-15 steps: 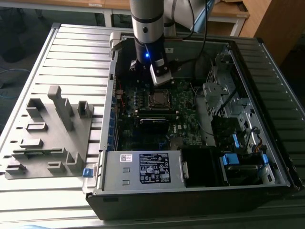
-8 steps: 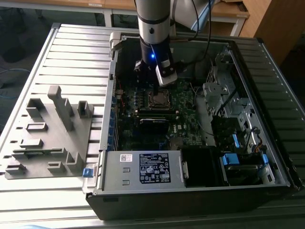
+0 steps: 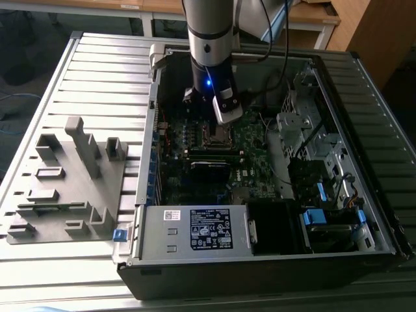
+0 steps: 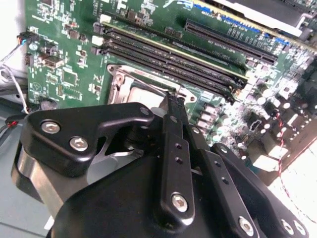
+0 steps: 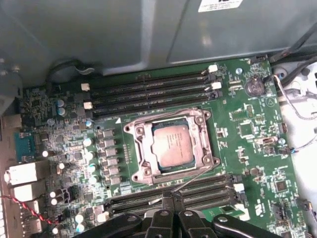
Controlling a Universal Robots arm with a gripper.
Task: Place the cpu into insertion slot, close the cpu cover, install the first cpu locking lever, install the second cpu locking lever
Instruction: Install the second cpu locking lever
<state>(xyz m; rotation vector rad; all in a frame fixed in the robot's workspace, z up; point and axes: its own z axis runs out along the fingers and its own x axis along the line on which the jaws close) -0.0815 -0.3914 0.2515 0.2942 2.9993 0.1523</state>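
Grey-silver cpu [image 5: 171, 144] is sitting in the insertion slot [image 5: 140, 159] on the green circuit board [image 5: 247, 144], the cpu cover [image 5: 200, 136] lying closed around it, while the claw [image 5: 172, 199] is hovering narrow-tipped, fingers together, beside the socket's edge

I am seeing daylight falling unevenly across the ribbed desk [image 3: 97, 71] in the exterior view, while the inside of the computer case [image 3: 260, 260] is sitting in dim shadow. A blue light [image 3: 208, 82] is glowing on the arm. In both wrist views the green circuit board [image 5: 247, 129] is looking bright and slightly soft; the black linkage [image 4: 173, 163] up close is looking sharp and catching pale glare.
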